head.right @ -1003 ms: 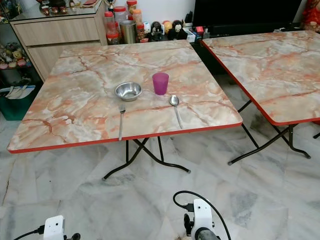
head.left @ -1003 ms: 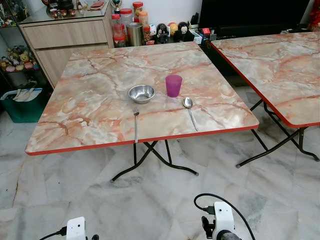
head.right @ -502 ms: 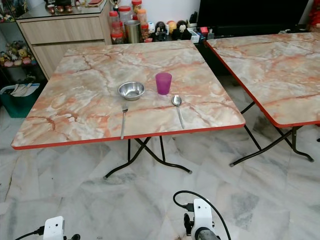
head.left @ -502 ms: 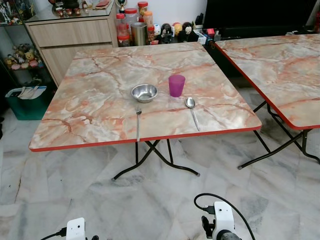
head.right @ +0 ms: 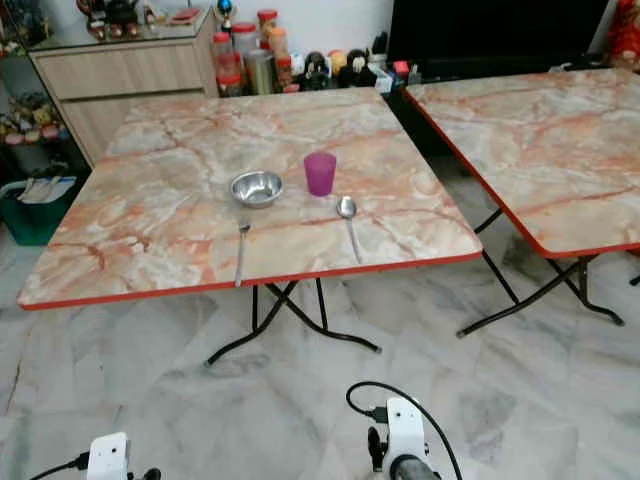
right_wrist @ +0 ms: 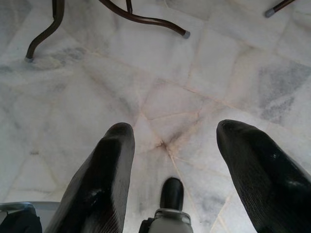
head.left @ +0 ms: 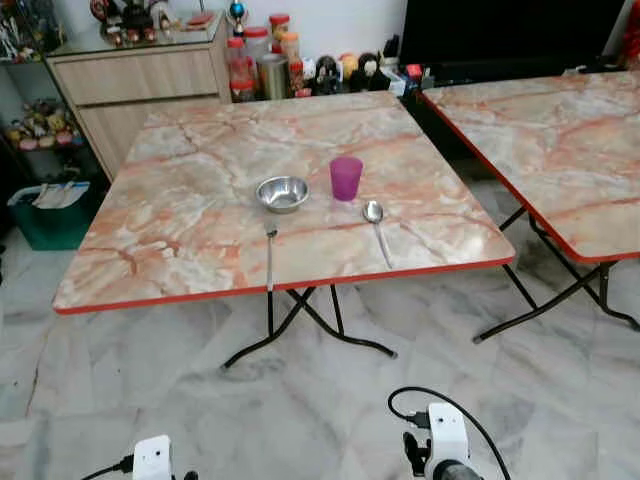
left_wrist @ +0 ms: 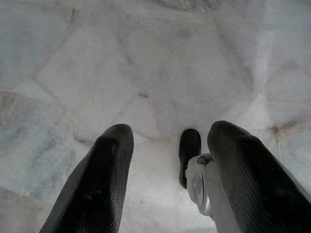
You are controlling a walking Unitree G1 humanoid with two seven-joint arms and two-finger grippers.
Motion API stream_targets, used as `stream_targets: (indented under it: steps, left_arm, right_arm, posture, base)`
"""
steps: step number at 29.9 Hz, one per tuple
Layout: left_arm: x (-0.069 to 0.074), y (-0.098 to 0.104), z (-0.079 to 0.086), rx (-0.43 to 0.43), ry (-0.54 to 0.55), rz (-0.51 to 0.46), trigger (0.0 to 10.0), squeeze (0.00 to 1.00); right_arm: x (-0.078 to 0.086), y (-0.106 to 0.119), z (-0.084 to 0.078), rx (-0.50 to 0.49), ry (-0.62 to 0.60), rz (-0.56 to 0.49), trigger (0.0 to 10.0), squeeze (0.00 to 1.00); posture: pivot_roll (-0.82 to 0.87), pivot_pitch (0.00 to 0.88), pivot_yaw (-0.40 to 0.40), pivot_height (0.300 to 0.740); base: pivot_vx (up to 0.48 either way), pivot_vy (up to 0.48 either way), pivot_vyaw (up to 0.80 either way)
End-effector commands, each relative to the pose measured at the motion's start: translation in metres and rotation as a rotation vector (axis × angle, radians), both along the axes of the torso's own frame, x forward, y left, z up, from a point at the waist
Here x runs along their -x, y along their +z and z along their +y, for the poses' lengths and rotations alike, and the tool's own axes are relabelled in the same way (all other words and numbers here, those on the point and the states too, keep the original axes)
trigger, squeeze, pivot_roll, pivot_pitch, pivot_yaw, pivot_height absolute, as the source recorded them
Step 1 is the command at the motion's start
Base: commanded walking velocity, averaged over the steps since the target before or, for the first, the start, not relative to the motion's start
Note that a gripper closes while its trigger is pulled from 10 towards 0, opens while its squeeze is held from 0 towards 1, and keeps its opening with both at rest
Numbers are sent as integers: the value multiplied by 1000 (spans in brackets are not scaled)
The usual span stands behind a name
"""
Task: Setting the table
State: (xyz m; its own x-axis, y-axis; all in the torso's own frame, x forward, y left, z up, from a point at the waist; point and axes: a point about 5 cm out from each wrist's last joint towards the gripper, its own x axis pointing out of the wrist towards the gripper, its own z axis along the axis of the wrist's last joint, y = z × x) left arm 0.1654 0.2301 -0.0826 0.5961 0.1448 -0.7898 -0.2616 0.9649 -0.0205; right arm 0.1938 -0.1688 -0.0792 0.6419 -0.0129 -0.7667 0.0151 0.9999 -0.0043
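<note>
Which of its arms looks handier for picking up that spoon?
Probably the right. The spoon lies right of the purple cup, on that arm's side. Both grippers hang open over the floor, far off.

Glossy marble-patterned tabletop [head.left: 190, 210], shiny metal bowl [head.left: 283, 193], translucent purple plastic cup [head.left: 346, 178], polished metal spoon [head.left: 376, 221], smooth marble floor [head.left: 300, 400].

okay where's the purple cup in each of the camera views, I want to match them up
Left eye view: purple cup right of centre on the near marble table, just right of the steel bowl.
Right eye view: same cup nearer the picture's centre, same bowl beside it.
Left wrist view: marble floor between the left end effector fingers.
Right wrist view: floor and table legs past the right end effector.
Shared landmark: the bowl.
</note>
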Motion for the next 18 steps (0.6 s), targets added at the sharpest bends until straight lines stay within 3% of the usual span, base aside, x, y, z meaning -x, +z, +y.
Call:
stream_targets:
  steps: [1,18]
  left_arm:
    - [3,-2,0,3,1,14,10000,0]
    - [2,-1,-1,8,15,2,10000,0]
  right_arm:
    - [-3,1,1,-3,-2,-11,10000,0]
    - [-4,2,2,-13,-6,-18,10000,0]
  posture:
    - [55,0,30,740]
    - [51,0,28,740]
  base:
    - [277,0,0]
    - [33,0,0]
